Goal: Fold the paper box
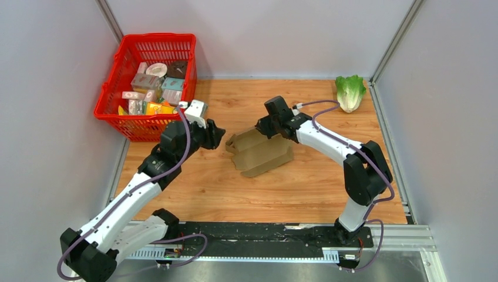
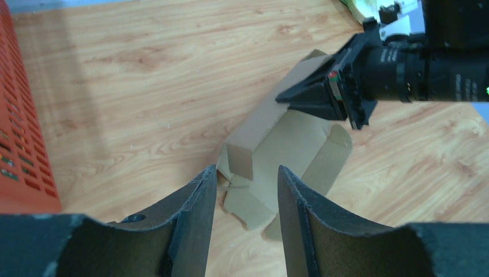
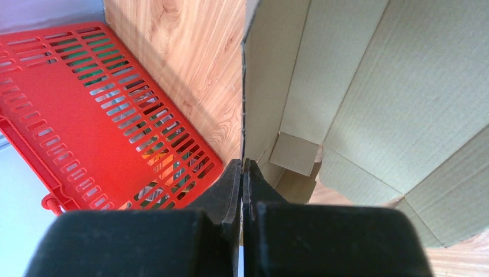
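Top external view: the wooden table (image 1: pixel 235 194) fills the space in front of my two arm bases. At its far left corner stands the red basket (image 1: pixel 110 76), with small printed packages (image 1: pixel 154 82) piled inside. Near the middle of the table lies the paper box (image 1: pixel 261 154), plain brown cardboard. It is half formed, a shallow open trough set at a slant, with its long walls raised and its end flaps loose. A head of lettuce (image 1: pixel 350 92) lies at the far right corner, well apart from the box.

My right gripper (image 1: pixel 261 126) is at the box's far long wall. In the right wrist view its fingers (image 3: pixel 233 184) are pressed together on the thin top edge of that wall, so I have the cardboard pinched. The box's inner panels (image 3: pixel 369 86) open out to one side and the basket (image 3: pixel 75 104) shows on the other.

My left gripper (image 1: pixel 218 136) is just beside the box's left end. In the left wrist view its fingers (image 2: pixel 199 202) stand parted with a clear gap and grasp nothing. The box's end flap (image 2: pixel 239 161) shows beyond the gap; whether they touch, I cannot tell.
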